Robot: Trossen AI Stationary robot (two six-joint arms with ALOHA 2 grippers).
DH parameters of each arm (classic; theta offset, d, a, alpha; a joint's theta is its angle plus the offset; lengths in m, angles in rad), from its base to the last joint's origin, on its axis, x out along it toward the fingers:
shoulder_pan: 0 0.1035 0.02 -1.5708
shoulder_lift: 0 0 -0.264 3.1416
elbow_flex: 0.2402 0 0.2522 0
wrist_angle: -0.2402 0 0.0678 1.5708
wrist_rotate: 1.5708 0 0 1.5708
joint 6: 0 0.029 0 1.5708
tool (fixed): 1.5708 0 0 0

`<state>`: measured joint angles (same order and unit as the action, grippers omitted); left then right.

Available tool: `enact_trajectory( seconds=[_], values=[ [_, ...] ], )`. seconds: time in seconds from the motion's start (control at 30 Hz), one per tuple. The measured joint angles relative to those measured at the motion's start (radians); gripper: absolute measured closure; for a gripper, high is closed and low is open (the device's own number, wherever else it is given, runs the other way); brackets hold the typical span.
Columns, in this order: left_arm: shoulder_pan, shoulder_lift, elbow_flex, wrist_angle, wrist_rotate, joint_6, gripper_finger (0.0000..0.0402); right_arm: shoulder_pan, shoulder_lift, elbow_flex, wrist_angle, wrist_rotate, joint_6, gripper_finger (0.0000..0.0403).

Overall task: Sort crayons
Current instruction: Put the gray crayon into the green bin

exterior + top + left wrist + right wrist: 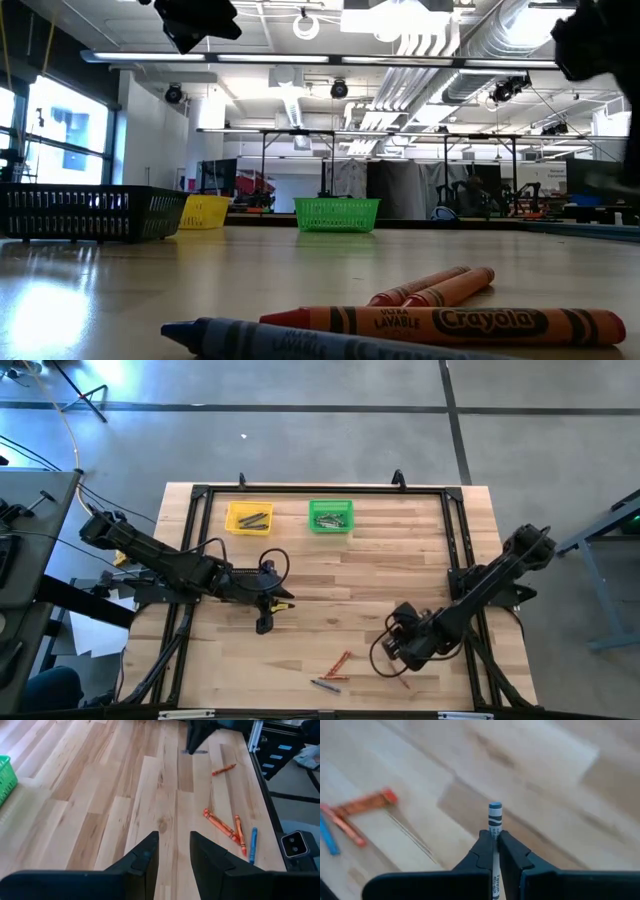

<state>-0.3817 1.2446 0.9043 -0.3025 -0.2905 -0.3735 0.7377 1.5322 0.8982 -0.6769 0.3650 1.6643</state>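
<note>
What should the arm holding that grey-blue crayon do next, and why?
Probably lift it and carry it toward the green bin. The right gripper is shut on a grey-blue crayon, and that bin seems to hold grey sticks, though that is hard to tell. The left gripper waits open over bare table.

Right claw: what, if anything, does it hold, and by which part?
The right claw is shut on a grey crayon, gripped partway along its length, one end protruding.

Two dark jointed arms trail looping black cables and end in matte black two-fingered tools.
</note>
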Motion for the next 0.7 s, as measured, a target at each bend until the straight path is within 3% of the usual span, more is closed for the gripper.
enact_trajectory(
  seconds=[0.2, 0.47, 0.57, 0.7],
  values=[
    [0.001, 0.000, 0.000, 0.000, -0.015, 0.011, 0.0304, -0.067, -0.066, 0.000, 0.004, 0.125, -0.155, 0.0402],
    [0.048, 0.000, 0.000, 0.005, -0.165, 0.109, 0.0304, -0.250, -0.171, 0.002, 0.007, 0.264, -0.495, 0.0400],
    [0.084, 0.000, 0.000, 0.009, -0.176, 0.146, 0.0304, -0.339, -0.211, 0.003, 0.007, 0.259, -0.598, 0.0401],
    [0.126, 0.000, 0.000, 0.009, -0.163, 0.143, 0.0304, -0.424, -0.232, 0.003, 0.007, 0.154, -0.685, 0.0401]
  ],
)
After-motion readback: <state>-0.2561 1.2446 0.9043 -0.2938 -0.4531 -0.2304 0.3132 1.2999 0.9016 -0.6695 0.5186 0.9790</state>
